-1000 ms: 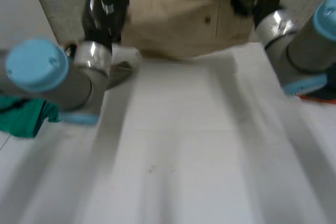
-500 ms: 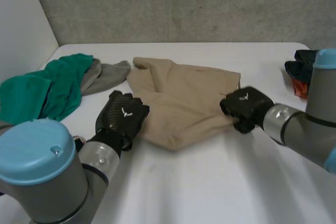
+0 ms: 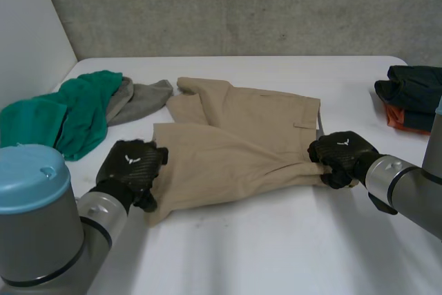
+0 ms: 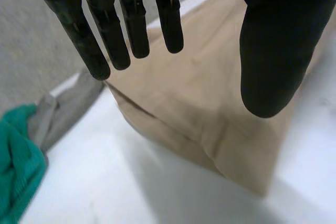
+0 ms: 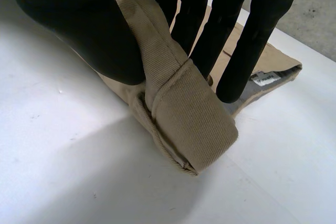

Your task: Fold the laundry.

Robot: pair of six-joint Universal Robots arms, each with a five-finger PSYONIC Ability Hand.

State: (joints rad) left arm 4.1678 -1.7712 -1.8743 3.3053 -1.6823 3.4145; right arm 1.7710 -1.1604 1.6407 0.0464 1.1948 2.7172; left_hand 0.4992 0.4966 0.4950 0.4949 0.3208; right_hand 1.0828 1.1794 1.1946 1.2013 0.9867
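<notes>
- Item: tan shorts (image 3: 242,139), mid white table (image 3: 276,253), lying flat, near half folded over far half; twill weave, thick waistband at R end, small label showing.
- R hand (image 3: 342,157): thumb + fingers pinch doubled waistband.
- L hand (image 3: 131,170): over near-L corner, fingers straight, thumb apart, nothing gripped.
- Green cloth (image 3: 65,112) + grey cloth (image 3: 141,94) at L; dark clothes (image 3: 413,91) far R.

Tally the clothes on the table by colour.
Tan shorts: 1
Green garment: 1
Grey garment: 1
Dark bundle: 1
Orange-red piece under it: 1
Total: 5
</notes>
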